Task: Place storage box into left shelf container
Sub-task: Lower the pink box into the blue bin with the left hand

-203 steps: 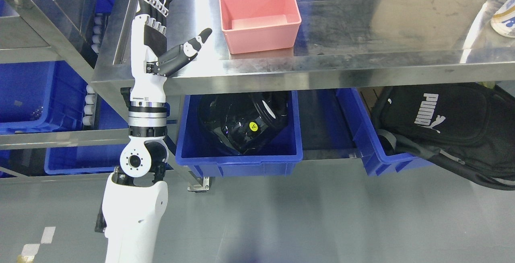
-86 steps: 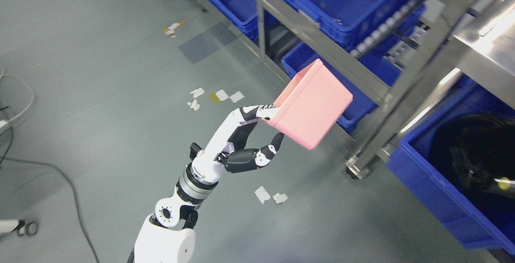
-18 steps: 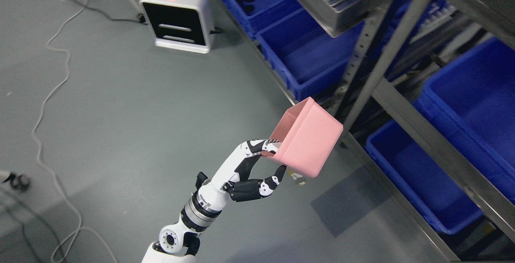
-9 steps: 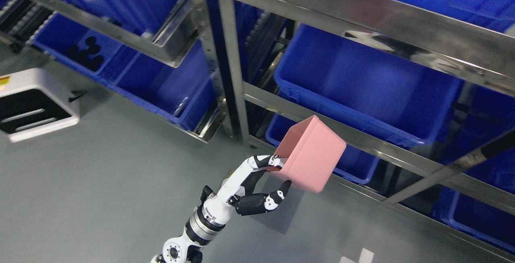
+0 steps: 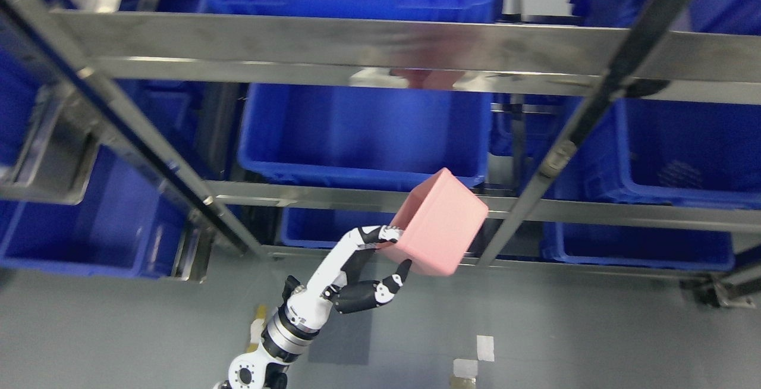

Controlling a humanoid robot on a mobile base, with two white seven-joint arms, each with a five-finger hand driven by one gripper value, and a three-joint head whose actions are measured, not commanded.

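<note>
Pink box point(image 5: 440, 222) is pinched at its rim by left hand point(image 5: 371, 264), held tilted before blue bin point(image 5: 362, 133) for insertion.

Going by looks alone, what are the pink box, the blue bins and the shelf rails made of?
Pink storage box: likely moulded plastic, matte, with uniform colour, thin walls and rounded edges. It is held by the left hand.
Blue bin: probably injection-moulded plastic, slightly glossy, with a thick rolled rim.
Shelf rail: metal, apparently stainless or galvanised steel, brushed and reflective; a pink reflection shows on it.
</note>
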